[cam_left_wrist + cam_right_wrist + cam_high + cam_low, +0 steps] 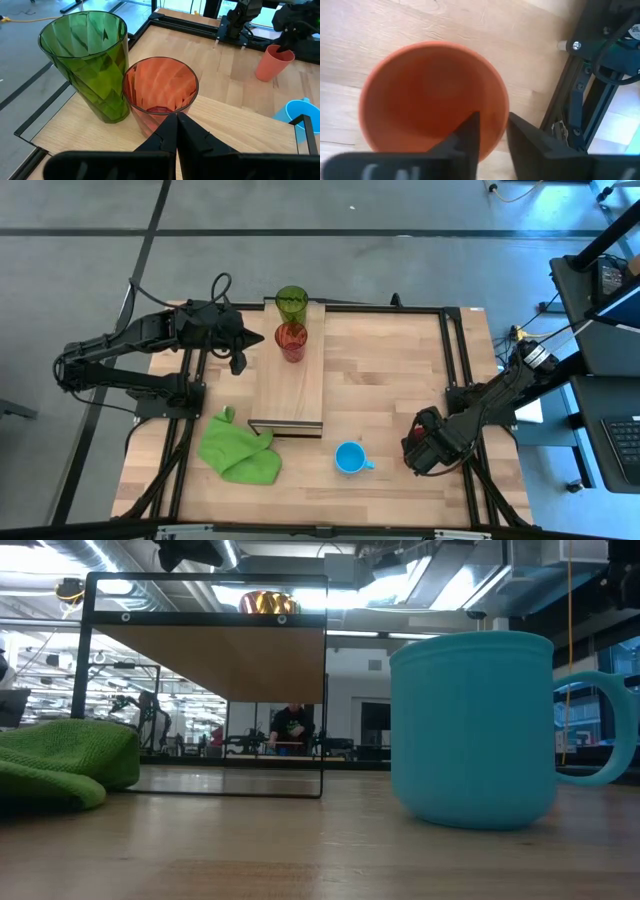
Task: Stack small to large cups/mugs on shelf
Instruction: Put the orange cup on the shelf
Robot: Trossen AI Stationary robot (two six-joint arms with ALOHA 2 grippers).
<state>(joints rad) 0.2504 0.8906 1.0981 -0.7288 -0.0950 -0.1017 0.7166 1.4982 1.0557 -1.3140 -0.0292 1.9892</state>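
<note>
The green tumbler (291,302) and the red-orange tumbler (292,340) stand upright side by side on the far end of the light-wood shelf (290,395). My left gripper (258,338) is shut and hovers just left of the red-orange tumbler (159,92), with a small gap between them. The light-blue mug (350,458) stands on the tabletop in front of the shelf. My right gripper (420,448) is over the small red cup (430,100), which it hides in the high view. The cup also shows in the left wrist view (272,62). My right gripper is closing on the small red cup's rim (502,107), one finger inside the cup and one outside, with the wall between them. The fingers come from above, pointing down. The cup stays upright, mouth up. I cannot tell whether its base is on the tabletop.
A crumpled green cloth (240,448) lies on the tabletop at the shelf's near left corner. Black frame rails (455,350) run along the table's sides. The near half of the shelf top and the tabletop between shelf and right rail are bare wood.
</note>
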